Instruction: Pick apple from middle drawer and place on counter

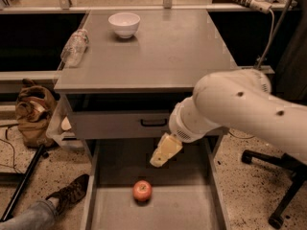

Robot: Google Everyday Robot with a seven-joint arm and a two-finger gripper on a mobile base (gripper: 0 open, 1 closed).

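Note:
The apple (142, 190), small and red-orange, lies on the floor of the open middle drawer (192, 210), near its middle. My gripper (163, 153) hangs from the white arm over the drawer's rear part, above and slightly right of the apple, not touching it. The counter (168, 51) is the flat grey top of the cabinet, above the drawers.
A white bowl (124, 24) sits at the counter's back, a little left of centre, and a lying plastic bottle (74, 47) at its left edge. A closed drawer front with a black handle (153, 122) is above the open drawer. A bag (33, 114), a person's shoe (72, 193) and a chair base (283, 186) are on the floor.

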